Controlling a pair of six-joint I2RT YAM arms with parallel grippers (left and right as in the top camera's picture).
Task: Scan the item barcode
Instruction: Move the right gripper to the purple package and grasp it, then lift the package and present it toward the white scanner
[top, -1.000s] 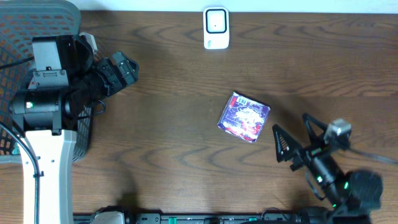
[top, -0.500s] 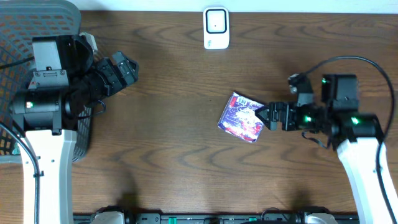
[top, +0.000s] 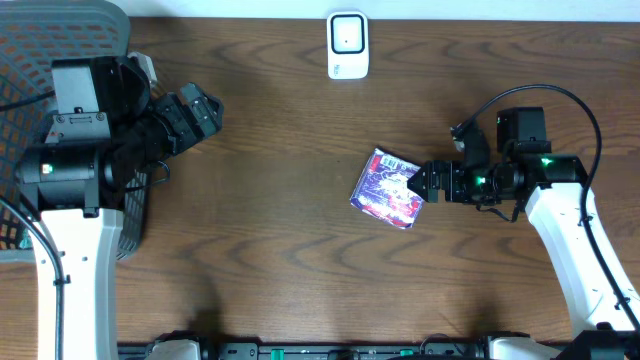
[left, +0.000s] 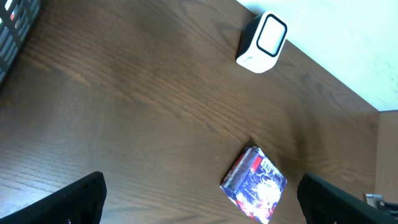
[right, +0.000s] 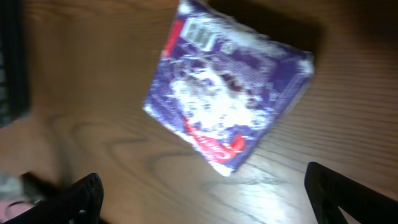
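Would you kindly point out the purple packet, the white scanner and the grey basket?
purple packet (top: 392, 188): overhead view, middle of its printed face.
white scanner (top: 347, 40): overhead view, its front window.
grey basket (top: 35, 40): overhead view, its mesh wall.

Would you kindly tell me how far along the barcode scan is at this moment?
Done: nothing visible yet; the packet lies on the table, apart from the scanner. In hand: the open right gripper sits at the packet's edge, not gripping it. Remaining: grasp, lift, and show the barcode to the scanner. The left gripper is open by the basket.
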